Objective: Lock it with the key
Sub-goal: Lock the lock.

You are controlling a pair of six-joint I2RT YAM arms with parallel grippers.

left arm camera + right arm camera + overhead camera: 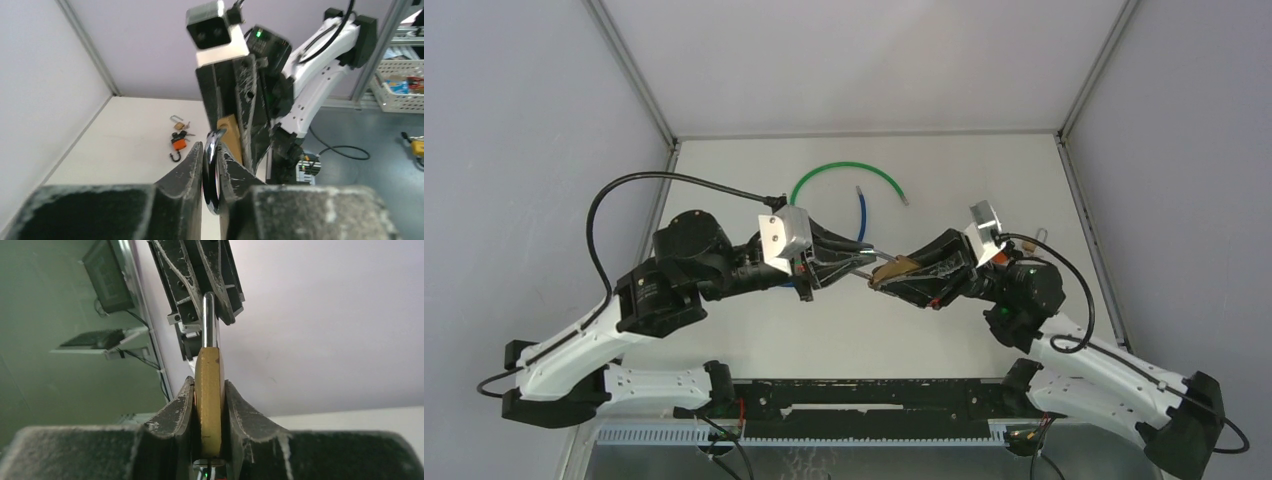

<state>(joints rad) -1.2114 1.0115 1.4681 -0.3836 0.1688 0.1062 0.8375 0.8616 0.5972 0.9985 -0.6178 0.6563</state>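
A brass padlock (894,268) hangs in the air between my two grippers over the middle of the table. My right gripper (882,277) is shut on its brass body (209,400). My left gripper (864,257) is shut on its silver shackle (210,172). In the right wrist view the shackle (209,320) rises from the body into the left fingers (222,285). In the left wrist view the brass body (230,136) shows just past my fingertips. No key shows in either gripper. Dark keys (183,134) lie by an orange padlock (178,144) on the table.
A green cable (844,170) and a blue cable (862,212) curve across the far table. A small brass padlock (177,121) lies beside the orange one, near the right wall (1040,238). Grey walls close in three sides.
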